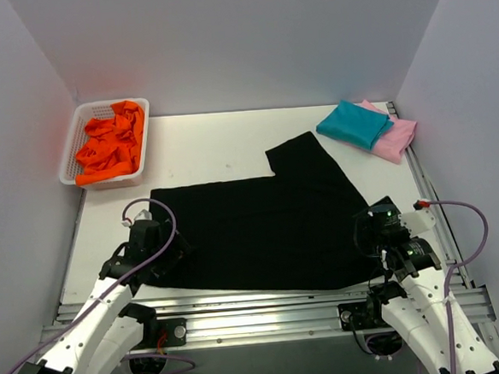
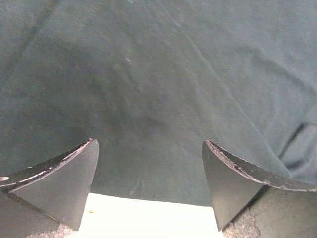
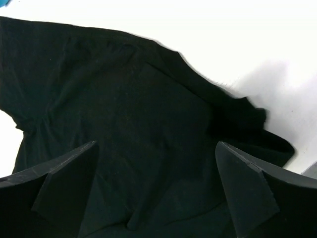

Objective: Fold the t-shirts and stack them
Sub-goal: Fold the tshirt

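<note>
A large black t-shirt [image 1: 261, 225] lies spread flat across the middle of the white table, one sleeve pointing to the back. It fills most of the left wrist view [image 2: 158, 89] and the right wrist view [image 3: 124, 129]. My left gripper [image 1: 170, 246] is open over the shirt's left edge, fingers apart with nothing between them. My right gripper [image 1: 368, 234] is open over the shirt's right edge, where the cloth is bunched. A folded teal shirt [image 1: 354, 123] lies on a folded pink shirt [image 1: 396, 136] at the back right.
A white basket [image 1: 72, 161] holding crumpled orange cloth [image 1: 110, 145] stands at the back left. Bare table [image 2: 148, 215] shows just behind the left fingers. Grey walls close in the table on three sides; metal rails run along the near edge.
</note>
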Controlling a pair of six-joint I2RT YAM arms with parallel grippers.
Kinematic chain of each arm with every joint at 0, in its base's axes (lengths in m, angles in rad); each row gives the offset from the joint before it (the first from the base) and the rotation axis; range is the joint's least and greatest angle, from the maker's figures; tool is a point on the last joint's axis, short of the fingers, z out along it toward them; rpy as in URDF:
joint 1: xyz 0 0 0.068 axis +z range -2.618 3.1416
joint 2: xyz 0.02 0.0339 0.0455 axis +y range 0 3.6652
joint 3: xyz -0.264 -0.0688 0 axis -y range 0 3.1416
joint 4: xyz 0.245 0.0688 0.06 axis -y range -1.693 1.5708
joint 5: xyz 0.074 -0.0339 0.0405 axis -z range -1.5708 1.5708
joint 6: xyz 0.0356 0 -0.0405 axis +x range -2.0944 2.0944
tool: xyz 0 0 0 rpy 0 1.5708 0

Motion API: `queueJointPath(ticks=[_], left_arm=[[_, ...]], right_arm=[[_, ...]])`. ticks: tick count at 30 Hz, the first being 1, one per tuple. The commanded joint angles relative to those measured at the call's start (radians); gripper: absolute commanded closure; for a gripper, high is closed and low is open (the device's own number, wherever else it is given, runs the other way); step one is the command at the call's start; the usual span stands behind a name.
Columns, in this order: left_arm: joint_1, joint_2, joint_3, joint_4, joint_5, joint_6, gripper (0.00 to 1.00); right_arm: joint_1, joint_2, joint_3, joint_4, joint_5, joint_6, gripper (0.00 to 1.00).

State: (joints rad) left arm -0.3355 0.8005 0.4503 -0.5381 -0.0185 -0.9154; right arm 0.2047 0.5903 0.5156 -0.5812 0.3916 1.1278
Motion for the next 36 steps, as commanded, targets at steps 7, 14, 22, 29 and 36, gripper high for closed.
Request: queueJointPath(ticks=[7,14,22,29,36], left_arm=[[-0.023,-0.040,0.175,-0.056,-0.060,0.013,0.06],[-0.010,0.205,0.359,0.192,-0.166,0.029,0.06],[0.133,0.673,0.579,0.420,0.018,0.095,0.06],[0.162,0.795,0.571,0.579,0.112,0.098,0.06],[0.173,0.819,0.545,0.632,0.146,0.110,0.05]], right_arm=[[0.012,0.054,0.125,0.130,0.089,-0.058,0.00],[0.009,0.528,0.334,0.530,-0.097,-0.299,0.00],[0.005,1.194,0.858,0.656,-0.284,-0.474,0.01],[-0.007,1.560,1.319,0.456,-0.218,-0.565,0.02],[-0.016,1.784,1.596,0.343,-0.114,-0.612,0.02]])
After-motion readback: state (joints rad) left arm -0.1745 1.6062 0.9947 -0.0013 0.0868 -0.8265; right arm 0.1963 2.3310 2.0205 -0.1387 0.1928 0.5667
